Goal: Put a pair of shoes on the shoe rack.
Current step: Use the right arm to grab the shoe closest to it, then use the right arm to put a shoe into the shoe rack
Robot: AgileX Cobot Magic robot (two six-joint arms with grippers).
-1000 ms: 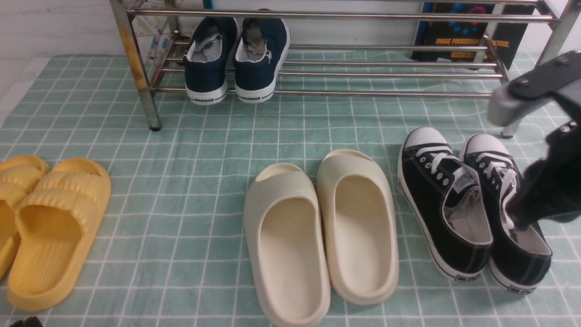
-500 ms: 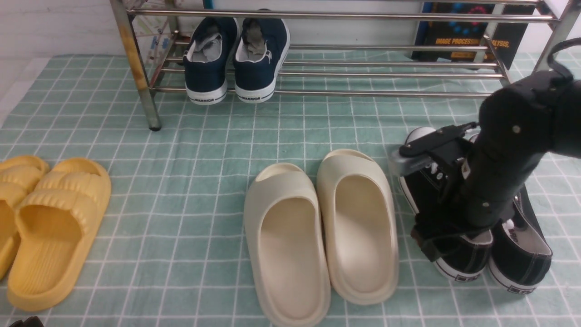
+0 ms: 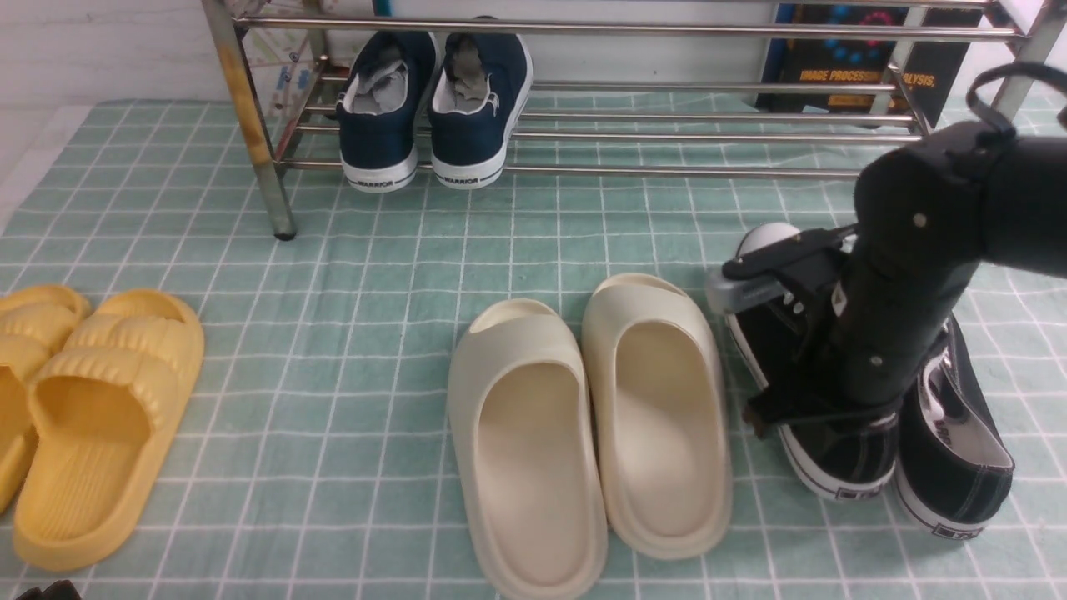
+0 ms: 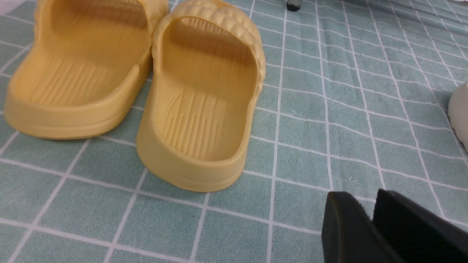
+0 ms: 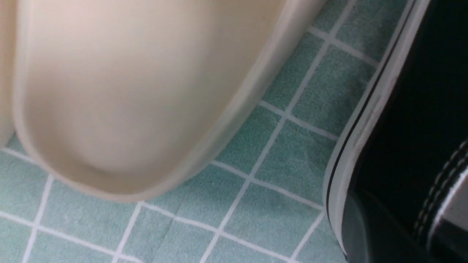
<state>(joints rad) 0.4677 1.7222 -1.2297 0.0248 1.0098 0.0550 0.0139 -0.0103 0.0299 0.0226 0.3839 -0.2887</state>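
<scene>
Two black sneakers, the pair of shoes [image 3: 959, 467], sit near the right edge of the checked mat [image 3: 375, 275], in front of the shoe rack [image 3: 667, 171]. The right gripper [image 3: 825, 404], fingers together, reaches down at their collars. Whether the left gripper [image 4: 373, 204] is parted cannot be told.

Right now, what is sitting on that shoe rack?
Navy sneakers on the lower rods of the shoe rack. The top shelf is mostly out of frame; the right arm hides one corner.
</scene>
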